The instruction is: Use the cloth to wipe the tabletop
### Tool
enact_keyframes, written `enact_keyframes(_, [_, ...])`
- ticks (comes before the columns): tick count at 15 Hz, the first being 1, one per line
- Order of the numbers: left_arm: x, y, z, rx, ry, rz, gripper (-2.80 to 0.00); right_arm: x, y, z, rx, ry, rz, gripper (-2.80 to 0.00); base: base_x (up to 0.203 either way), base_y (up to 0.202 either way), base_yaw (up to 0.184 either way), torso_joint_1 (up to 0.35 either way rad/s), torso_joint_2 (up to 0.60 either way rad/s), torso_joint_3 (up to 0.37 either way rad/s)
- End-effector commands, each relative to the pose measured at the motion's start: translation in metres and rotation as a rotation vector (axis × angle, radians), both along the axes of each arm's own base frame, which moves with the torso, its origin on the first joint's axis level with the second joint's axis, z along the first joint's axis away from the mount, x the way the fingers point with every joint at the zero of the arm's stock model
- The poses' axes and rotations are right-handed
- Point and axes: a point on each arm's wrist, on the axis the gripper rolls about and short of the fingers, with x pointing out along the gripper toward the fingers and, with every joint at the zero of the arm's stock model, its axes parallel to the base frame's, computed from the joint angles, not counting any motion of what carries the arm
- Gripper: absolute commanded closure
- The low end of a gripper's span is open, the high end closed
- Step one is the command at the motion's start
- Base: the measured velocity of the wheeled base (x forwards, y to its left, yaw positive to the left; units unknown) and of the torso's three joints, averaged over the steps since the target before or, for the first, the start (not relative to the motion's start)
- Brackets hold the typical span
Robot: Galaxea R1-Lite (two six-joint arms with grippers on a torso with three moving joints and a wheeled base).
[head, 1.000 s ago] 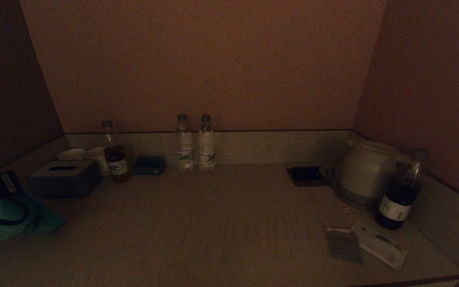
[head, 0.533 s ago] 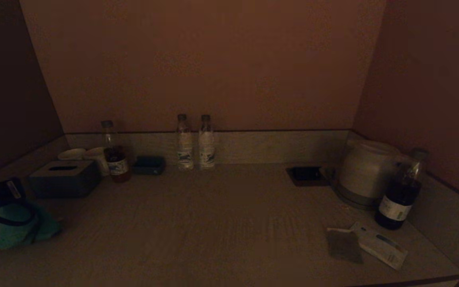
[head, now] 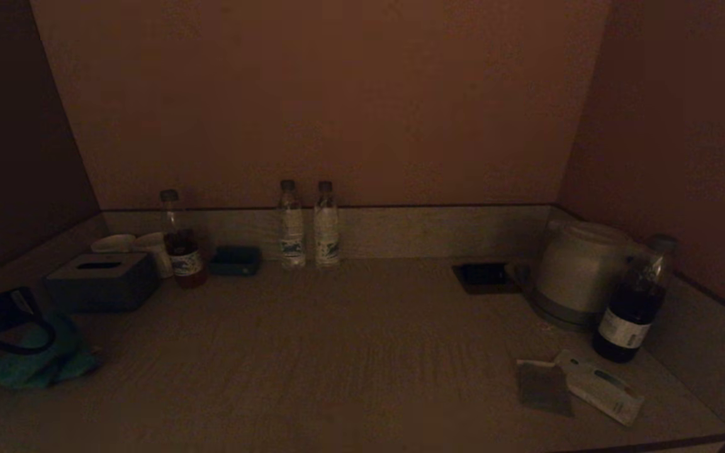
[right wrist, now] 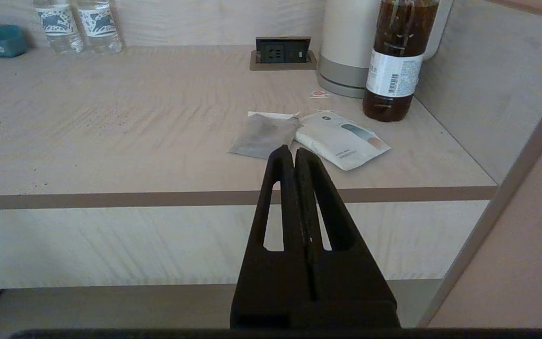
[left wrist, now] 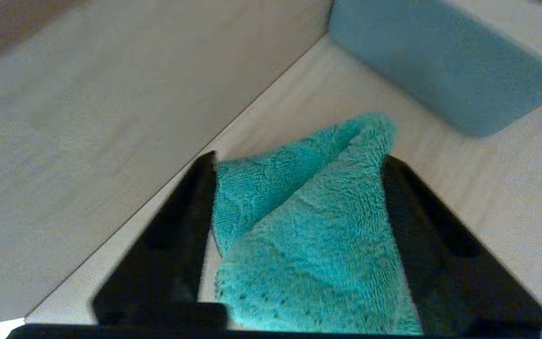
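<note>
Left gripper (left wrist: 299,165) clamps the teal cloth (left wrist: 308,226) at the tabletop's (head: 350,352) far-left edge — most surface looks unwiped. Right gripper (right wrist: 294,157) closed, empty, parked off the front edge.

Left gripper (left wrist: 299,165) jaws clamped; right gripper (right wrist: 294,157) jaws together.

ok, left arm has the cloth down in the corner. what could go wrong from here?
1. The left gripper holds the teal cloth right beside the tissue box; a sweep could shove the box into the cups behind it.
2. Two sachets lie loose at the front right and would likely be dragged off the edge.
3. The tea bottle looks easy to tip.
</note>
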Motion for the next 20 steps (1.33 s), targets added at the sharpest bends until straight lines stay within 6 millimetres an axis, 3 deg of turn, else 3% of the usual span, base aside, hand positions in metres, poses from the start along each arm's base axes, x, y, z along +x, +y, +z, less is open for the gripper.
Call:
enact_keyframes(1, [-0.01, -0.004, 0.022, 0.003, -0.056, 0.002, -2.8, 0.0, 0.0, 0.0, 0.0, 0.0, 0.001, 0.0, 0.0, 0.0, 0.0, 0.0, 0.0, 0.0])
enact_keyframes(6, [-0.042, -0.021, 0.068, -0.097, -0.124, -0.037, -2.8, 0.0, 0.0, 0.0, 0.0, 0.0, 0.001, 0.0, 0.0, 0.0, 0.0, 0.0, 0.0, 0.0])
enact_keyframes(9, [-0.095, -0.043, 0.116, -0.188, -0.235, -0.231, -2.8, 0.0, 0.0, 0.0, 0.0, 0.0, 0.001, 0.0, 0.0, 0.0, 0.0, 0.0, 0.0, 0.0])
enact_keyframes(10, [-0.113, -0.051, 0.128, -0.239, -0.267, -0.361, 0.0, 0.0, 0.0, 0.0, 0.0, 0.0, 0.001, 0.0, 0.0, 0.0, 0.0, 0.0, 0.0, 0.0])
enact_keyframes(12, [-0.139, -0.062, 0.142, -0.269, -0.307, -0.512, 0.0, 0.0, 0.0, 0.0, 0.0, 0.0, 0.001, 0.0, 0.0, 0.0, 0.0, 0.0, 0.0, 0.0])
enact_keyframes(15, [-0.161, -0.071, 0.151, -0.26, -0.355, -0.623, 0.0, 0.0, 0.0, 0.0, 0.0, 0.0, 0.001, 0.0, 0.0, 0.0, 0.0, 0.0, 0.0, 0.0])
enact_keyframes(20, [-0.22, -0.09, 0.171, -0.144, -0.502, -0.785, 0.0, 0.0, 0.0, 0.0, 0.0, 0.0, 0.001, 0.0, 0.0, 0.0, 0.0, 0.0, 0.0, 0.0])
